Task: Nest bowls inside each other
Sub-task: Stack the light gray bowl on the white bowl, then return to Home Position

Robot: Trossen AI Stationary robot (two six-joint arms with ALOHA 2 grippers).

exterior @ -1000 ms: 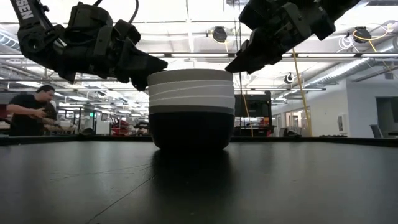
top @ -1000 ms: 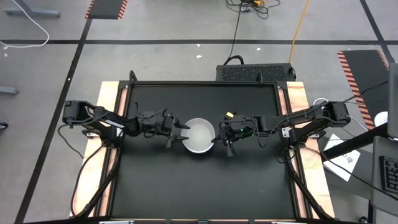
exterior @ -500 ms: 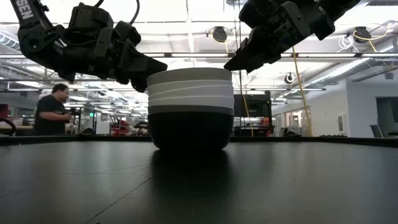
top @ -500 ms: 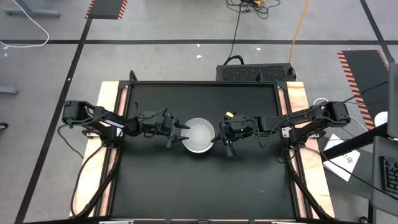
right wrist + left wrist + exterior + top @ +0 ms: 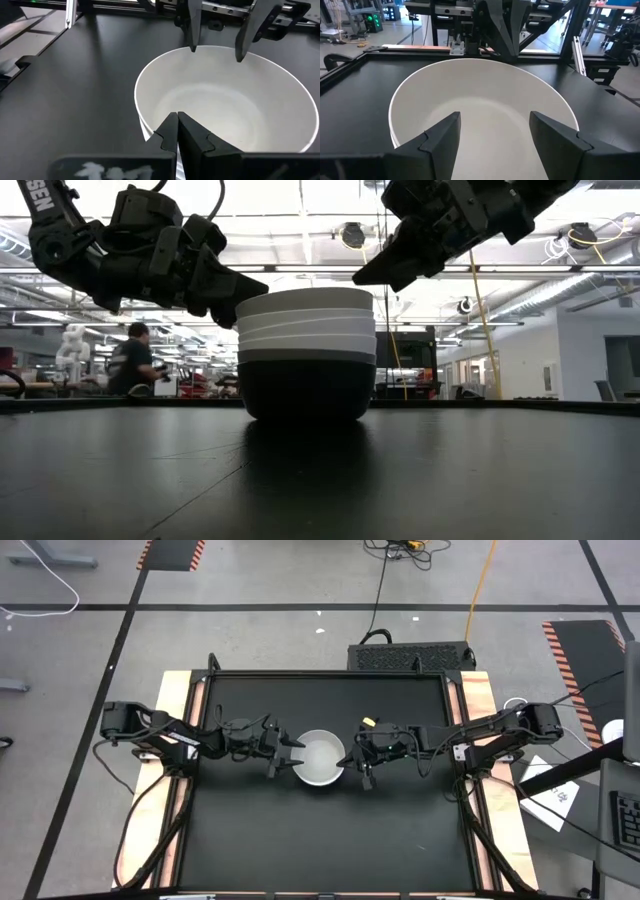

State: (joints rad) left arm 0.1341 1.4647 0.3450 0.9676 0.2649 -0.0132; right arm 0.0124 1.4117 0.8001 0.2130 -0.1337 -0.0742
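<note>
The bowls (image 5: pixel 320 757) stand nested in one stack in the middle of the black table. In the low view the stack (image 5: pixel 307 355) shows white rims on top, a grey band below them and a black bowl at the bottom, resting on the mat. My left gripper (image 5: pixel 286 756) is open at the stack's left rim, with its fingers (image 5: pixel 445 135) over the top white bowl (image 5: pixel 480 100). My right gripper (image 5: pixel 358 280) is shut and hovers just above the right rim, clear of the top bowl (image 5: pixel 220 110). My left gripper comes at the stack slanting down from the table's left, with its open fingertips (image 5: pixel 192 47) at the top bowl's left rim (image 5: pixel 245 305). I cannot tell whether they touch the rim.
Raised frame rails and wooden borders (image 5: pixel 178 740) edge the black mat. Bare mat (image 5: pixel 320 840) lies in front of and behind the stack. A person (image 5: pixel 135 360) moves in the room far behind the table.
My right gripper has risen a little from the stack's right rim, staying shut. The stack and my left gripper have kept still.
</note>
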